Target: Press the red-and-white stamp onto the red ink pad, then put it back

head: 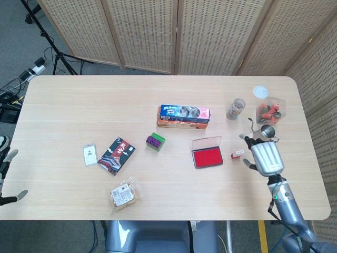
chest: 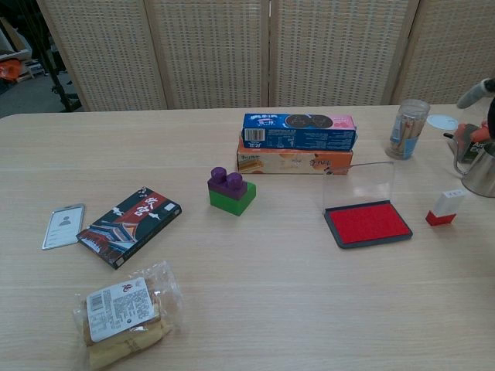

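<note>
The red-and-white stamp stands upright on the table, just right of the red ink pad, whose clear lid is raised. My right hand hovers to the right of the stamp with its fingers spread and nothing in them; it does not touch the stamp. In the chest view only a fingertip shows at the right edge. My left hand is at the far left, off the table, fingers apart and empty.
A small metal pitcher, a plastic box with red items, a clear cup and a white lid crowd the right rear. Stacked snack boxes, a green-and-purple block, a dark packet, a card and a wrapped snack lie further left.
</note>
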Controlling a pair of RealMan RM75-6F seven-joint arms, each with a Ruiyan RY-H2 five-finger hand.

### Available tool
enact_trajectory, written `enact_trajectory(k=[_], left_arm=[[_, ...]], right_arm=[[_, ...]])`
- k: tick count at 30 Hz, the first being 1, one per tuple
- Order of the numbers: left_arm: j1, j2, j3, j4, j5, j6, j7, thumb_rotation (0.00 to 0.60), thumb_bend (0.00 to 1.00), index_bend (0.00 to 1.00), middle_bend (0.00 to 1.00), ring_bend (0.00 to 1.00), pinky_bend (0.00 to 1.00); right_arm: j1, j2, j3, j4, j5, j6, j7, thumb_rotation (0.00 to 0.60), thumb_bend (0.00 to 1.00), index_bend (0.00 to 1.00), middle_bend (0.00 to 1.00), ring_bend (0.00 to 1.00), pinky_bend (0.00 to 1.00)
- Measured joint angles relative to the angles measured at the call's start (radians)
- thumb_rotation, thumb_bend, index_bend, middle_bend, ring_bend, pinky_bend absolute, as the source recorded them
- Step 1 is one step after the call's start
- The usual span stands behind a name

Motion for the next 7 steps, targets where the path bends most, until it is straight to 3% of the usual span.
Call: enact_trajectory(k=[4, 7], left_arm=[[0.010, -0.007, 0.005, 0.004, 0.005, 0.015, 0.012, 0.600, 0.00, 0.00, 0.00, 0.00, 0.00], [0.020, -0.017, 0.007, 0.008, 0.009, 0.035, 0.029, 0.600, 0.00, 0.00, 0.00, 0.00, 0.00]], right_arm=[[-0.073, 0.099, -0.031, -0.070, -0.059, 0.099, 0.061, 0.600, 0.00, 0.00, 0.00, 0.00, 0.07], [-0.134, 0.142, -0.054, -0.103, -0.077, 0.153, 0.112, 0.600, 0.00, 0.00, 0.00, 0.00, 0.03]])
